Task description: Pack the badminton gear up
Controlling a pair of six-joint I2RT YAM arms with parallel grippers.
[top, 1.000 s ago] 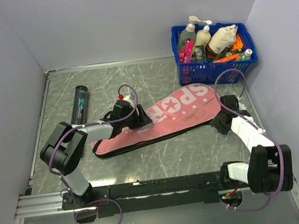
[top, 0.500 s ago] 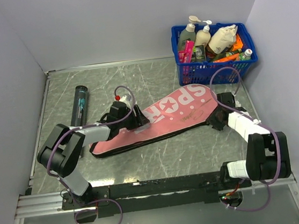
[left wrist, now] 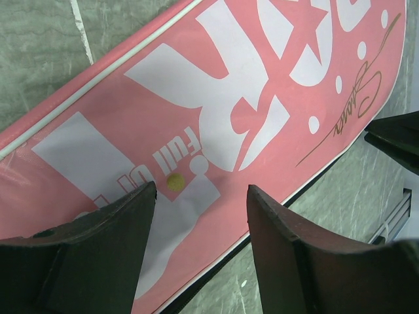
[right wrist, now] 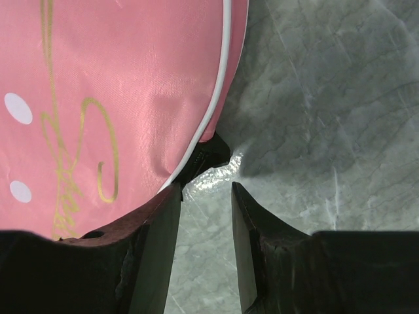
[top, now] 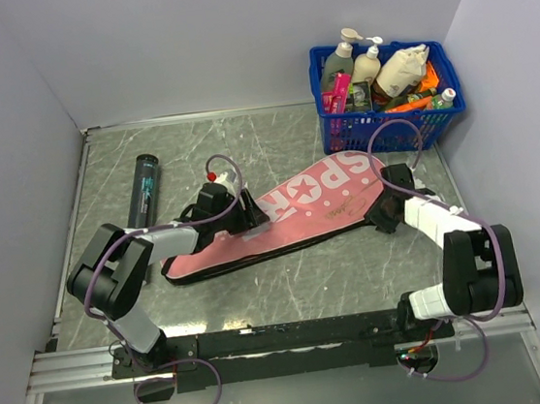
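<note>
Wrist views show left gripper (left wrist: 201, 190) wide over the racket cover (left wrist: 216, 124), right gripper (right wrist: 206, 186) narrow at its edge.

A grey, marble-veined desk (top: 272, 133) sat boxed by plain pale walls (top: 184, 46) — along its left, far and right edges — evenly lit.

The racket cover (top: 300, 208) lies slantwise across the middle of the table (top: 289, 283), its wide end far right, near the basket (top: 379, 129) in the far right corner. The tube (top: 144, 189) lies well apart on the left. The left claw (left wrist: 200, 193) is over the cover's middle, and the right claw (right wrist: 204, 190) is at its right edge.
</note>
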